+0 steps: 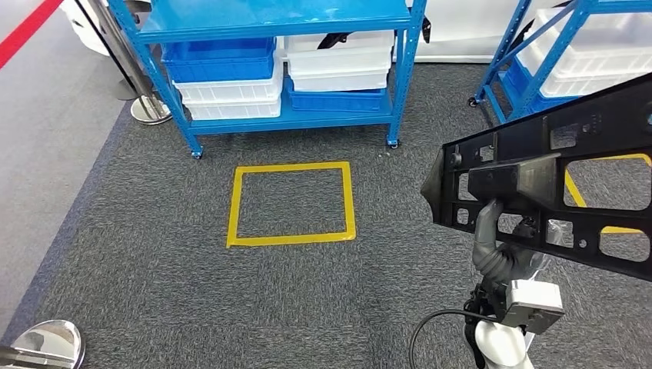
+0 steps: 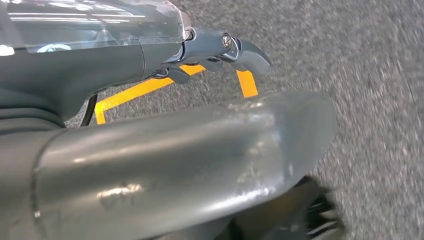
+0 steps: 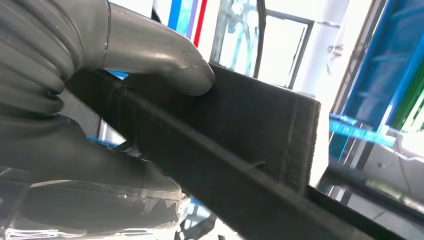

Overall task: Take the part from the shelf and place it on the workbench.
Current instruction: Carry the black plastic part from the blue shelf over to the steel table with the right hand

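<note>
1. Closest to me, I am seeing my right hand gripping the black part from below, up off the floor at the right of the head view. In the right wrist view the thick grey thumb is pressing on one face of the part while the rest of the hand is wrapping under it.
2. The part is showing as a long black frame with cut-out windows and small holes, tilting up toward the right edge of the picture.
3. My left hand is hanging over grey carpet in its wrist view, holding nothing; the dark fingers are reaching forward, only slightly bent and apart from the thumb.
4. On the carpet ahead of me I am looking at a square of yellow tape.
5. Beyond the square, a blue shelf on wheels is carrying blue and white bins stacked on its lower level.
6. A second blue shelf with white bins is standing to the right, behind the part.
7. At the far left, a chrome post base is sitting beside the first shelf.
</note>
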### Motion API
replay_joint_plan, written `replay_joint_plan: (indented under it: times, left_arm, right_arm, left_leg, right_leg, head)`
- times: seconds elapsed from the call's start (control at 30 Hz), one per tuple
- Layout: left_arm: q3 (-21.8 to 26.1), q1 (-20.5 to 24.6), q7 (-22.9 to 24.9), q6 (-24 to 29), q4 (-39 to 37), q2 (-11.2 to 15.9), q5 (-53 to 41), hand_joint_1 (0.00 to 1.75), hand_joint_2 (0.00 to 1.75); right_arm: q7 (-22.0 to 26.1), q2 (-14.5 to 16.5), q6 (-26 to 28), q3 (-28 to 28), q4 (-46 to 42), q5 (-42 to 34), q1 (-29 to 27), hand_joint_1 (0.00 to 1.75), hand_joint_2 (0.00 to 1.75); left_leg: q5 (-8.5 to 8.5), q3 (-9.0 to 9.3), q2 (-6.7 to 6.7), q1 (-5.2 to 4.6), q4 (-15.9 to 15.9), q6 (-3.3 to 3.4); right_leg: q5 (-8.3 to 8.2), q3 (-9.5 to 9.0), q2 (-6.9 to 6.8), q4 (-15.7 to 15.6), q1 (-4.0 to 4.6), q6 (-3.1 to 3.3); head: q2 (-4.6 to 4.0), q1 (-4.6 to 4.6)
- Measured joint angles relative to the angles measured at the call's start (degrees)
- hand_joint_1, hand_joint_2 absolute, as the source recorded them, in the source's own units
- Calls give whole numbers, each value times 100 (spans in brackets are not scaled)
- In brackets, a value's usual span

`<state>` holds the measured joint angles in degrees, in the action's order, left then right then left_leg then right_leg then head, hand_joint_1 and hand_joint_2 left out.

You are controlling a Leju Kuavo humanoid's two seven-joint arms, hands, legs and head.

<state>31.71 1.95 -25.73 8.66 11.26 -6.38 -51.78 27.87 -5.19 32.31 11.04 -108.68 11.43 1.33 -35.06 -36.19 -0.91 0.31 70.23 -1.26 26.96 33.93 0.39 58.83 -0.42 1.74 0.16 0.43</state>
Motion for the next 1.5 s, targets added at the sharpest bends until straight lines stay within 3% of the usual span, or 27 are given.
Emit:
replay_joint_plan:
  times: [0.03, 0.07, 0.1, 0.13, 0.2, 0.27, 0.33, 0.37, 0.43, 0.53, 0.6, 0.67, 0.7, 0.77, 0.8, 0.87, 0.93, 1.0, 1.07, 1.1, 1.13, 1.17, 1.23, 1.3, 1.37, 1.43, 1.5]
  left_arm:
    - [0, -5, 1, 0, 0, 0, -2, 0, 0]
    - [0, -9, 3, 0, 0, 0, -3, 0, 0]
    - [0, -11, 4, 0, 0, 0, -5, 0, 0]
    - [0, -11, 6, 0, 0, 0, -4, 0, 0]
    - [0, -9, 7, 1, 0, 20, -4, 0, 0]
    - [-1, -10, 7, 3, 0, 51, -5, 0, 0]
    - [-1, -4, 7, 4, 0, 62, -5, 0, 0]
    - [-1, 1, 8, 3, 0, 54, -5, 0, 0]
    - [-3, 2, 4, 2, 0, 40, -5, 0, 0]
    - [-4, -10, -9, -5, 0, 35, -21, 0, 0]
    - [-4, -15, -17, -9, 0, 34, -40, 0, 0]
    - [-4, -13, -19, -14, 0, 29, -52, 0, 0]
    - [-4, -9, -20, -17, 0, 29, -56, 0, 0]
    - [-4, 0, -22, -25, 0, 31, -62, 0, 0]
    - [-4, 6, -23, -28, 0, 33, -63, 0, 0]
    - [-4, 16, -24, -42, 0, 33, -66, 0, 0]
    - [-4, 15, -24, -61, 0, 33, -68, 0, 0]
    - [-4, 2, -22, -83, 0, 31, -75, 0, 0]
    - [-4, -21, -14, -99, 0, 29, -85, 0, 0]
    - [-4, -31, -6, -102, 0, 29, -88, 0, 0]
    - [-4, -39, 2, -102, 0, 30, -92, 0, 0]
    - [-4, -43, 11, -99, 0, 31, -97, 0, 0]
    - [-4, -47, 27, -91, 0, 44, -109, 0, 0]
    - [-4, -48, 40, -84, 0, 59, -119, 0, 0]
    - [-4, -39, 48, -82, 0, 61, -131, 0, 0]
    - [-3, -34, 50, -87, 0, 63, -151, 0, 0]
    - [-2, -40, 49, -97, 0, 67, -165, 0, 0]
  right_arm:
    - [0, 3, 0, -7, -1, -2, -13, 175, 175]
    - [0, 5, 0, -14, -1, -3, -27, 175, 175]
    - [0, 6, 0, -20, -2, -4, -37, 175, 175]
    - [0, 7, 0, -23, -4, -4, -43, 175, 175]
    - [1, 11, 0, -26, -15, -4, -42, 175, 175]
    - [-1, 19, 0, -31, -21, -5, -42, 175, 175]
    - [-2, 23, 1, -36, -26, -6, -59, 175, 175]
    - [-2, 24, 1, -43, -37, -6, -75, 175, 175]
    - [6, 25, 2, -63, -63, -5, -70, 175, 175]
    - [13, 26, -20, -82, -68, -15, -50, 175, 175]
    - [13, 27, -61, -91, -65, -21, -62, 175, 175]
    - [13, 27, -92, -98, -65, -21, -56, 175, 175]
    - [13, 27, -98, -100, -65, -20, -43, 175, 175]
    - [9, 34, -105, -102, -68, -19, -19, 175, 175]
    - [6, 38, -103, -108, -72, -19, -10, 175, 175]
    - [2, 43, -94, -130, -85, -20, -12, 175, 175]
    - [1, 48, -90, -151, -111, -25, -12, 175, 175]
    - [5, 57, -86, -162, -138, -36, -13, 175, 175]
    - [37, 71, -68, -168, -163, -42, -49, 175, 175]
    - [65, 81, -53, -168, -182, -37, -81, 175, 175]
    - [95, 90, -34, -169, -206, -23, -113, 175, 175]
    - [122, 101, -16, -169, -233, -3, -139, 175, 175]
    - [163, 128, 18, -169, -289, 36, -165, 175, 175]
    - [181, 149, 37, -169, -323, 51, -173, 175, 175]
    - [186, 155, 44, -169, -351, 51, -190, 175, 175]
    - [189, 156, 43, -170, -390, 48, -200, 175, 175]
    - [193, 158, 38, -171, -411, 47, -184, 175, 175]
  left_leg:
    - [-123, -138, 23, -2, 327, 11]
    - [-122, -185, 34, -10, 455, 39]
    - [-14, -129, 48, -22, 367, 83]
    - [187, 32, 91, -43, 50, 152]
    - [536, 401, 322, -88, -721, 344]
    - [652, 573, 511, -125, -1121, 485]
    - [694, 609, 467, -150, -1241, 523]
    - [741, 642, 395, -136, -1335, 509]
    - [855, 714, 248, -82, -1541, 473]
    - [909, 724, 18, -34, -1619, 428]
    - [886, 705, -138, -13, -1580, 389]
    - [833, 692, -274, 21, -1502, 317]
    - [792, 684, -329, 24, -1445, 268]
    - [704, 664, -419, -3, -1340, 172]
    - [673, 667, -466, -18, -1311, 134]
    - [639, 688, -546, -4, -1296, 72]
    - [461, 629, -387, 33, -1105, 18]
    - [63, 364, -95, 48, -471, -2]
    - [-228, 40, 22, 46, 251, 12]
    - [-216, -24, 38, 43, 383, 31]
    - [-89, 14, 52, 39, 287, 59]
    - [120, 147, 90, 35, -15, 96]
    - [489, 472, 334, 31, -781, 181]
    - [590, 618, 514, 18, -1153, 216]
    - [608, 634, 434, 10, -1209, 232]
    - [678, 662, 293, 27, -1291, 287]
    - [728, 665, 143, 31, -1342, 333]
  right_leg:
    - [-14, 19, 60, 3, 19, 16]
    - [-26, 31, 126, 5, 44, 29]
    - [-36, 35, 196, 7, 71, 38]
    - [-46, 33, 270, 8, 101, 43]
    - [-69, 33, 389, 6, 130, 45]
    - [-108, 70, 493, 4, 81, 2]
    - [-166, 113, 610, -28, 27, -80]
    - [-176, 122, 620, -41, 25, -112]
    - [-27, 224, 437, 138, 54, -171]
    - [496, 706, 59, 1141, -7, -293]
    - [501, 817, -16, 1405, -86, -388]
    - [178, 490, -142, 855, -142, -465]
    - [48, 271, -288, 476, -150, -480]
    - [-68, 18, -471, 22, -143, -433]
    - [-54, 5, -481, -20, -131, -383]
    - [-70, 37, -341, -9, -125, -286]
    - [-104, 62, -221, -23, -130, -204]
    - [-131, 88, -107, -31, -122, -148]
    - [-142, 114, 33, -25, -90, -122]
    - [-145, 120, 111, -19, -74, -117]
    - [-146, 121, 192, -13, -61, -116]
    - [-147, 117, 270, -8, -50, -118]
    - [-158, 120, 410, 6, -37, -135]
    - [-188, 154, 527, 15, -50, -189]
    - [-232, 191, 640, 4, -70, -269]
    - [-157, 261, 518, 106, -59, -321]
    - [163, 493, 211, 598, -45, -348]
  head:
    - [-1, 1]
    - [0, 0]
    - [1, 1]
    - [1, 1]
    - [1, 26]
    - [0, 52]
    - [-1, 44]
    - [-1, 33]
    - [-1, 49]
    - [0, 75]
    - [-1, 74]
    - [-1, 76]
    - [-1, 88]
    - [-1, 86]
    - [-1, 76]
    - [-1, 49]
    - [-1, 36]
    - [1, 17]
    - [1, 11]
    - [0, 11]
    - [0, 10]
    - [0, 10]
    - [-1, 15]
    - [-1, 17]
    - [0, 13]
    - [0, 28]
    - [0, 53]
